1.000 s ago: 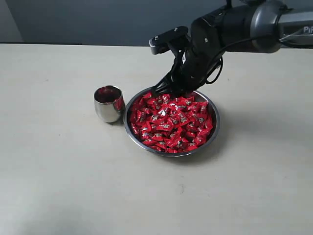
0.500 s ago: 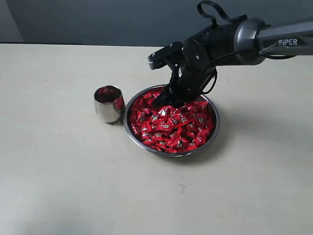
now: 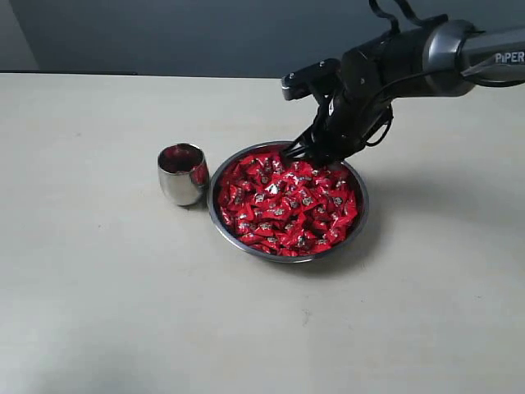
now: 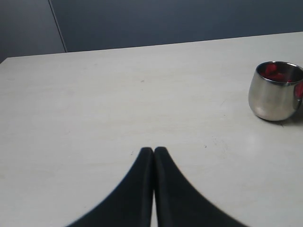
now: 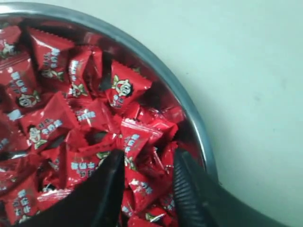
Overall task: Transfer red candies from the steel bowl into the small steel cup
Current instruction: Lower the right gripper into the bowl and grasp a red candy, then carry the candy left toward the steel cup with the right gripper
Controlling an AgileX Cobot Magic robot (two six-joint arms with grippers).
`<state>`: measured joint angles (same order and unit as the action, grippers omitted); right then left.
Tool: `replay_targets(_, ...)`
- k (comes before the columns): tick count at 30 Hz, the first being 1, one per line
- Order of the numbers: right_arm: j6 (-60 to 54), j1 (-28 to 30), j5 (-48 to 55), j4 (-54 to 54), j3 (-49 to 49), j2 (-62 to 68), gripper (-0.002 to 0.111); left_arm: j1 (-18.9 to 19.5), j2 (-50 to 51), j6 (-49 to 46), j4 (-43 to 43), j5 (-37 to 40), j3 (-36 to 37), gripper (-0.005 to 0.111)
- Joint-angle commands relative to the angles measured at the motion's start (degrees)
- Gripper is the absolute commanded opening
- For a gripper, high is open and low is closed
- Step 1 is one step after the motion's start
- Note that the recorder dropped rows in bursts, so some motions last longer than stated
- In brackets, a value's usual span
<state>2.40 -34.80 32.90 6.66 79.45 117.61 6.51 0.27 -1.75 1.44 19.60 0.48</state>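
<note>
The steel bowl (image 3: pixel 357 215) holds a heap of red candies (image 3: pixel 287 203) at the table's centre. The small steel cup (image 3: pixel 182 174) stands just left of it, with a few red candies inside (image 4: pixel 276 72). My right gripper (image 3: pixel 297 151) is open at the bowl's far rim, its fingers (image 5: pixel 109 184) dipped among the red candies (image 5: pixel 142 142) close to the bowl's wall (image 5: pixel 189 111); several candies lie between the jaws, none gripped. My left gripper (image 4: pixel 154 151) is shut and empty over bare table, apart from the cup (image 4: pixel 274 92).
The pale table (image 3: pixel 98 287) surrounds the bowl and cup. A dark wall (image 3: pixel 164 33) runs behind its far edge. The right arm (image 3: pixel 426 53) reaches in from the upper right.
My right gripper has shifted right along the bowl's far rim, from just left of the heap's middle to just right of it. Bowl and cup have not moved.
</note>
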Motion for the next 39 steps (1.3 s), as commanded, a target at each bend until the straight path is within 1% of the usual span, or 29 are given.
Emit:
replay_targets(1,-0.26,0.39,-1.8,-1.66,-0.12,-0.05,0.034,-0.31,-0.27,0.07,0.11,-0.28,-0.48,0.0)
replay_targets(6,-4.68,0.5,-2.27,-6.66,-0.12,0.98,0.034,-0.31,-0.27,0.07,0.11,-0.28,-0.48,0.0)
replay_targets(12,-4.77,0.5,-4.12,-5.2,-0.12,2.57,0.033,-0.31,-0.27,0.07,0.11,-0.28,-0.48,0.0)
replay_targets(14,-4.77,0.5,-4.75,-5.06,-0.12,2.66,0.028,-0.31,-0.27,0.07,0.11,-0.28,-0.48,0.0)
replay_targets(15,-4.77,0.5,-4.75,-4.41,-0.12,2.66,0.023,-0.31,-0.27,0.07,0.11,-0.28,-0.48,0.0)
replay_targets(18,-4.77,0.5,-4.64,-4.04,-0.12,2.66,-0.001,-0.31,-0.27,0.07,0.11,-0.28,-0.48,0.0)
replay_targets(24,-4.41,0.5,-3.71,-4.04,-0.12,1.89,-0.001,-0.31,-0.27,0.07,0.11,-0.28,-0.48,0.0)
replay_targets(33,-4.33,0.39,-2.5,-5.98,-0.12,-4.19,-0.001,-0.31,-0.27,0.07,0.11,-0.28,-0.48,0.0)
replay_targets(39,-4.46,-3.17,-5.06,-7.48,-0.12,-7.35,-0.001,-0.31,-0.27,0.07,0.11,-0.28,-0.48,0.0)
